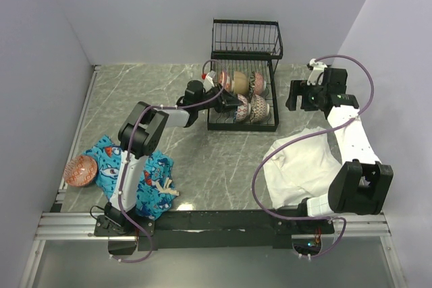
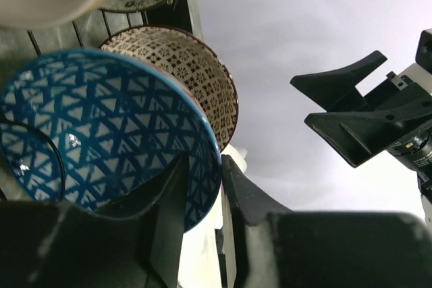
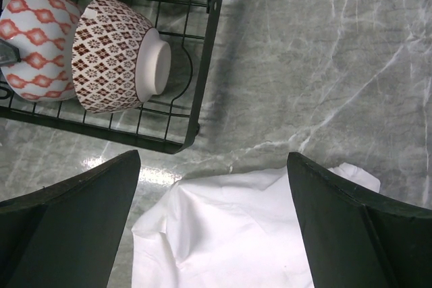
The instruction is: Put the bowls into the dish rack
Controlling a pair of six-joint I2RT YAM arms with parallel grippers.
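In the front row of the dish rack (image 1: 246, 40), at the back of the table (image 3: 324, 65), the left gripper (image 2: 204, 173) straddles the rim of a blue triangle-patterned bowl (image 2: 101, 133), one finger inside and one outside. A thin pale sliver shows between the outer finger and the bowl wall, so I cannot tell whether the rim is pinched or let go. From above, the arm's own gripper hides only part of this bowl. The left wrist view cuts off the bowl's lower edge behind the fingers, and a cream bowl at the top is only a blurred corner. A brown-patterned bowl (image 2: 182, 65) stands on edge just right of the blue one, very close to it.

The right gripper (image 3: 212, 160) hangs spread wide and holding nothing, just right of the rack and above the edge of a white cloth (image 3: 223, 234). Bare marble lies between the rack's right wall and the side wall. A pink bowl (image 1: 79, 170) sits at the table's left edge, just beside a blue printed cloth (image 1: 138, 166).
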